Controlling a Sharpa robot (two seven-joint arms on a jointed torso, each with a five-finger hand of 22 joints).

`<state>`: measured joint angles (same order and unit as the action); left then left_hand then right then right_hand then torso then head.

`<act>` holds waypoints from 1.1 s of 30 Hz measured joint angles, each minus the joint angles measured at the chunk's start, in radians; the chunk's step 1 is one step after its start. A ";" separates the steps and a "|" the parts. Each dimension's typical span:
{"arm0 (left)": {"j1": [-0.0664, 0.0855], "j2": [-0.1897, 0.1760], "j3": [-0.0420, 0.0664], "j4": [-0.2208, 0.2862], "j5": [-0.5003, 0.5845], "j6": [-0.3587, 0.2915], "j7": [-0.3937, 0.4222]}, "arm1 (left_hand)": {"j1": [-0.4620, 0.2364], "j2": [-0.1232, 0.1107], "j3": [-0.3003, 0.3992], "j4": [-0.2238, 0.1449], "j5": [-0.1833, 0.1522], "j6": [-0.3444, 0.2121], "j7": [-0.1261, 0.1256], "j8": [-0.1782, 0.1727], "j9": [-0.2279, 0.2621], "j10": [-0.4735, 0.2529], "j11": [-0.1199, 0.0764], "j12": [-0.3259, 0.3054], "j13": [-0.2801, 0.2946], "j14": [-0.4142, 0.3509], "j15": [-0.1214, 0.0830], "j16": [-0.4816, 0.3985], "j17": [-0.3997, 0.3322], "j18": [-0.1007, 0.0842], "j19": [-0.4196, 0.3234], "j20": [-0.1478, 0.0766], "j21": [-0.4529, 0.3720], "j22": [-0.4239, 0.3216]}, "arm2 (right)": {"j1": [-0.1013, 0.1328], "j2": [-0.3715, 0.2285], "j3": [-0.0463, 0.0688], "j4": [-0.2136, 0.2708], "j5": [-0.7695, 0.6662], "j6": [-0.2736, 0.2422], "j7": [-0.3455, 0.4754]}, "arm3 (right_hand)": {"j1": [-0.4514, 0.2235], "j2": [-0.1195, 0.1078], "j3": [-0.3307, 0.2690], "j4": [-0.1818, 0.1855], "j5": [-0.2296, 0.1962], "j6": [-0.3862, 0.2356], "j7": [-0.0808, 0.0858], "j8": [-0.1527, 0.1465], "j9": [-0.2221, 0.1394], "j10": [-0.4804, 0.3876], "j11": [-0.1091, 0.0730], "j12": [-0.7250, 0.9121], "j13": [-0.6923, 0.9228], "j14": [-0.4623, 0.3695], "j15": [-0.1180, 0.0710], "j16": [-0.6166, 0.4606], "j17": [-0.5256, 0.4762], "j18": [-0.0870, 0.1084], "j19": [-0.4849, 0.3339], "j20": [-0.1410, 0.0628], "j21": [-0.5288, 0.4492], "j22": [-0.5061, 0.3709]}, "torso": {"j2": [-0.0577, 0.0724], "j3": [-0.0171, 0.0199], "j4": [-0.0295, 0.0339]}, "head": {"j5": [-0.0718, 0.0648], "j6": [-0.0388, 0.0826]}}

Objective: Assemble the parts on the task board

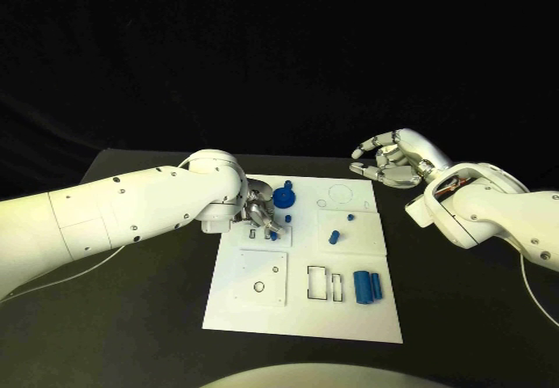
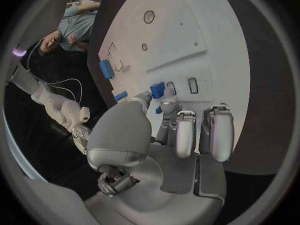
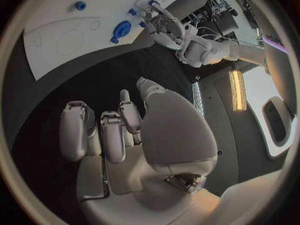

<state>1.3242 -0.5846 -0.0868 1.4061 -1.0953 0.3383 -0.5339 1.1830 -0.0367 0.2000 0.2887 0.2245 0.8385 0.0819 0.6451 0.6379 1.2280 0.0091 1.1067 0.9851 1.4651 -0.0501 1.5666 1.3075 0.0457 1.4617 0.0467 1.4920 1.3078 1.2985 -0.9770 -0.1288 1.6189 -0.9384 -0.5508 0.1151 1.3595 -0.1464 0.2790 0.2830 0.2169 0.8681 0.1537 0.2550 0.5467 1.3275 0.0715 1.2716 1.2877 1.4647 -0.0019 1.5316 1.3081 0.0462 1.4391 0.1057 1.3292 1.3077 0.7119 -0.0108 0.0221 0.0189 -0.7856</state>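
Note:
The white task board (image 1: 305,311) lies in the middle of the black table. My left hand (image 1: 261,212) is bent down over its far left part. Thumb and a finger reach for a small blue part (image 2: 157,90) that stands on the board beside a small slot (image 2: 193,85). A round blue part (image 1: 285,196) sits just beyond that hand. Two small blue parts (image 1: 350,217) (image 1: 334,237) stand mid-board. My right hand (image 1: 396,159) hangs in the air past the board's far right corner, fingers apart and holding nothing.
A thick blue cylinder (image 1: 369,286) and a thin blue piece (image 1: 339,287) lie at the board's near right, beside an open rectangular slot (image 1: 316,283). A square plate with two holes (image 1: 262,276) takes the near left. Bare black table (image 1: 466,323) surrounds the board.

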 measured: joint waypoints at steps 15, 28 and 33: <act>0.001 0.001 0.000 -0.007 0.048 0.001 0.000 | 0.137 -0.077 0.312 0.003 0.004 -0.019 0.000 0.008 0.019 0.004 -0.004 0.000 0.010 -0.002 -0.006 0.000 0.000 0.000 0.006 -0.006 0.004 0.000 | 0.000 0.001 0.000 -0.002 0.000 0.001 -0.002 | 0.000 0.000 0.000 0.000 0.004 0.000 0.000 0.000 0.001 0.000 0.000 0.000 -0.002 0.000 0.000 0.000 0.000 0.000 0.000 0.000 0.000 0.000 | 0.000 0.0005 0.0001 | -0.001 -0.005; 0.001 -0.034 0.001 0.008 0.137 -0.025 0.000 | 0.074 -0.140 0.439 0.001 0.018 -0.025 -0.003 0.056 0.039 0.030 -0.009 0.027 0.040 -0.002 -0.005 0.000 0.000 0.000 0.005 -0.005 0.008 0.000 | -0.001 0.002 0.000 -0.006 0.000 0.001 -0.003 | -0.004 -0.004 0.000 0.000 0.008 0.000 0.000 0.000 0.001 0.000 0.000 0.000 -0.004 0.000 0.000 -0.004 0.000 0.000 0.000 0.000 -0.004 0.000 | 0.000 0.0016 0.0014 | 0.002 -0.005; 0.000 -0.055 0.002 0.028 0.166 -0.072 0.001 | 0.050 -0.151 0.456 -0.015 0.037 -0.025 -0.003 0.064 0.101 0.054 -0.011 0.052 0.064 -0.002 -0.005 0.000 0.000 0.000 0.005 -0.005 0.008 0.000 | -0.001 0.000 0.000 -0.008 0.000 0.001 -0.003 | -0.004 -0.004 0.000 0.000 0.008 0.000 0.000 0.000 0.002 0.000 0.000 0.000 -0.004 0.000 0.000 -0.004 0.000 0.000 -0.004 -0.004 -0.004 0.000 | 0.000 0.0018 0.0016 | 0.003 -0.006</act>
<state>1.3247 -0.6400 -0.0853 1.4338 -0.9292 0.2664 -0.5325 1.2328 -0.1876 0.6559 0.2732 0.2618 0.8133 0.0786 0.7091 0.7390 1.2818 -0.0021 1.1591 1.0493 1.4633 -0.0555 1.5665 1.3074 0.0459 1.4671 0.0412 1.4996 1.3076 1.2979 -0.9772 -0.1292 1.6105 -0.9384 -0.5495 0.1118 1.3556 -0.1503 0.2790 0.2830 0.2245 0.8681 0.1537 0.2550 0.5486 1.3275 0.0715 1.2716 1.2838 1.4647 -0.0019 1.5278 1.3079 0.0462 1.4354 0.1020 1.3251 1.3073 0.7114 -0.0090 0.0237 0.0216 -0.7917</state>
